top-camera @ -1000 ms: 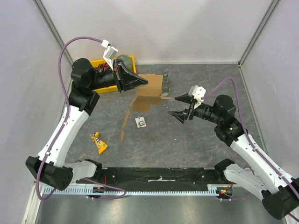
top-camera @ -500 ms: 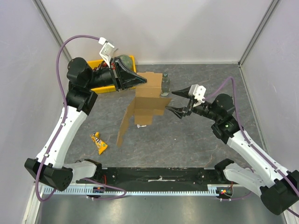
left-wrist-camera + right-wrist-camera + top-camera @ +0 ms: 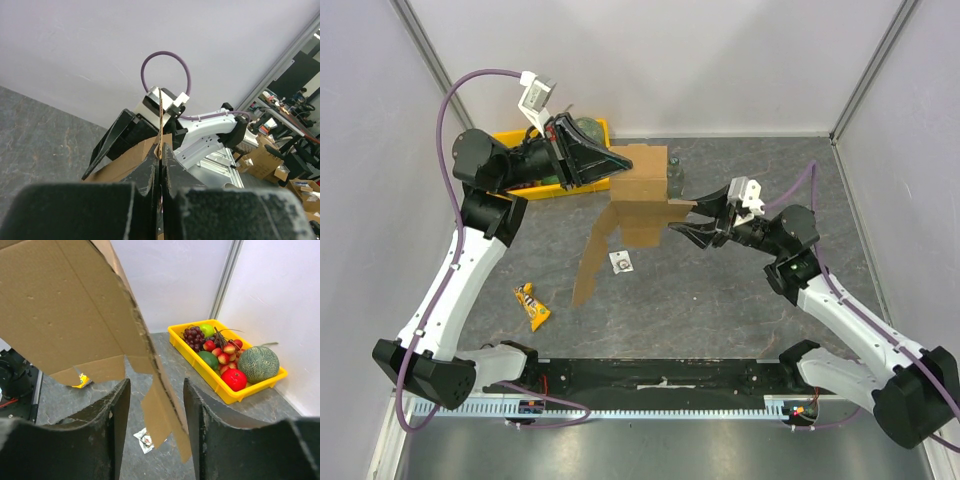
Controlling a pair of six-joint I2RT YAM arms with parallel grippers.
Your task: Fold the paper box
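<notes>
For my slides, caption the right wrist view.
Right hand open around the paper box flap, yellow fruit tray behind.

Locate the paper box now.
Top view: the paper box is held up at back centre, pinched by the left gripper, the right gripper at its right edge.

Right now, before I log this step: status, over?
Left gripper: jaws shut on the paper box, held up. Right gripper: jaws open astride its flap. Bottle close behind.
</notes>
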